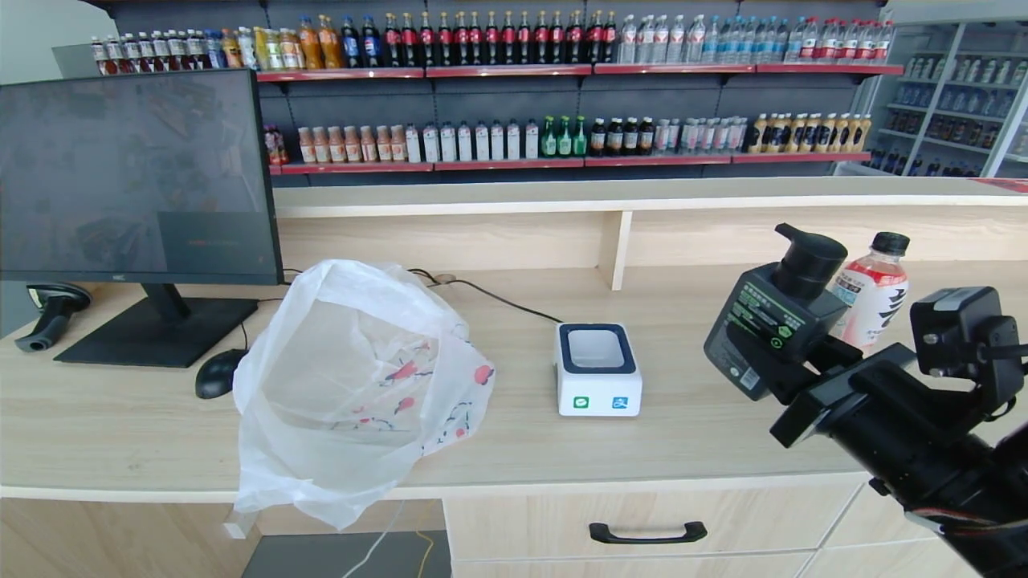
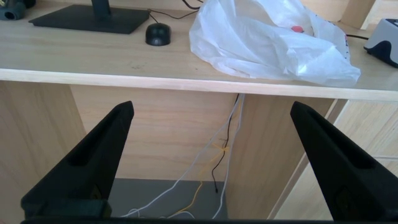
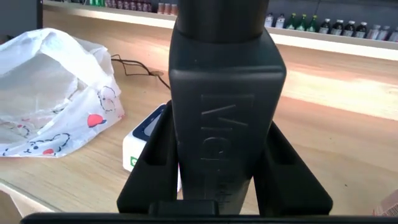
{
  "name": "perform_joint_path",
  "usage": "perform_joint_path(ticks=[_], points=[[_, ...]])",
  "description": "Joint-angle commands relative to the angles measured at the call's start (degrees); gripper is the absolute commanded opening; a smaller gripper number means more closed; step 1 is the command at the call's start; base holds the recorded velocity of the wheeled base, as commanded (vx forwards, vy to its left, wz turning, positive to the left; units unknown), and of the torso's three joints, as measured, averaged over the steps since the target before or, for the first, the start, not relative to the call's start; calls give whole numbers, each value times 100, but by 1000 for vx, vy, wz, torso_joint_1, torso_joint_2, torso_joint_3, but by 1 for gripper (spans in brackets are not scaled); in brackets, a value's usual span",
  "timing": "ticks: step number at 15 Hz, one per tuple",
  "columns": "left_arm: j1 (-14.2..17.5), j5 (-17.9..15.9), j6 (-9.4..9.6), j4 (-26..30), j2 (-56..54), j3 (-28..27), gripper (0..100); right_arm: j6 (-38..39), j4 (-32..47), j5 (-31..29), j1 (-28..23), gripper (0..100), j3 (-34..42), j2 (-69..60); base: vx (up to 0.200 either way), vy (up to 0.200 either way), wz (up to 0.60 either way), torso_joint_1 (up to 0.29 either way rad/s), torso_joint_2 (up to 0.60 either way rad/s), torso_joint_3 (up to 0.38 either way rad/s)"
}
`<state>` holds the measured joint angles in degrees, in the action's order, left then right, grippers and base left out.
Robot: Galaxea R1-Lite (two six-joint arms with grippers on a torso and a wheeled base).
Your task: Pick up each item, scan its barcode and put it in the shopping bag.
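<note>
Jaws on your left gripper stand wide apart with nothing between them, and it hangs in front of the counter, above its edge, likely so that it does not get in the way while the other arm works. Your right gripper is pinching the dark pump bottle by its lower body and holds it in the air over the right end of the counter, tilted with the pump head up and away from you. That low grip leaves the printed label open to view, and the barcode sits near the bottle's bottom edge on the face turned toward the scanner side, so I judge this to be the carry toward scanning, with bagging not yet done. From the right wrist, the bottle fills the space between the fingers, and the scanner lies just past it. On the counter the scanner sits in the middle with its window facing up, so you will need the label turned down over it. The bag slumps to its left with its mouth open upward and its front sagging over the counter edge. A drink bottle waits upright behind the held bottle, probably next in line. Farther left stand the mouse and monitor.
</note>
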<state>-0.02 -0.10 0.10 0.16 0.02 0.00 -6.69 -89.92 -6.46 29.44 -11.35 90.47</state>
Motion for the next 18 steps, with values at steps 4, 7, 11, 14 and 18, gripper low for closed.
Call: perform_joint_path(ticks=[4, 7, 11, 14, 18], points=[[2, 10, -19, -7, -2, 0, 100, 142, -8, -242, -52, 0, 36, -82, -150, 0, 0, 9, 7, -2], [2, 10, -45, -7, -2, 0, 100, 142, -8, -250, -52, 0, 71, -82, 0, 0, 0, 0, 0, 0], [2, 10, -45, -7, -2, 0, 100, 142, -8, -250, -52, 0, 19, -55, 0, 150, 0, 8, 5, 1], [2, 10, -45, -7, -2, 0, 100, 89, -8, -250, -26, 0, -201, -47, 0, 200, 0, 15, 15, 1], [2, 10, -54, -7, -2, 0, 100, -280, -8, -233, -61, 0, -139, -55, 0, 150, 0, 2, -1, -1]])
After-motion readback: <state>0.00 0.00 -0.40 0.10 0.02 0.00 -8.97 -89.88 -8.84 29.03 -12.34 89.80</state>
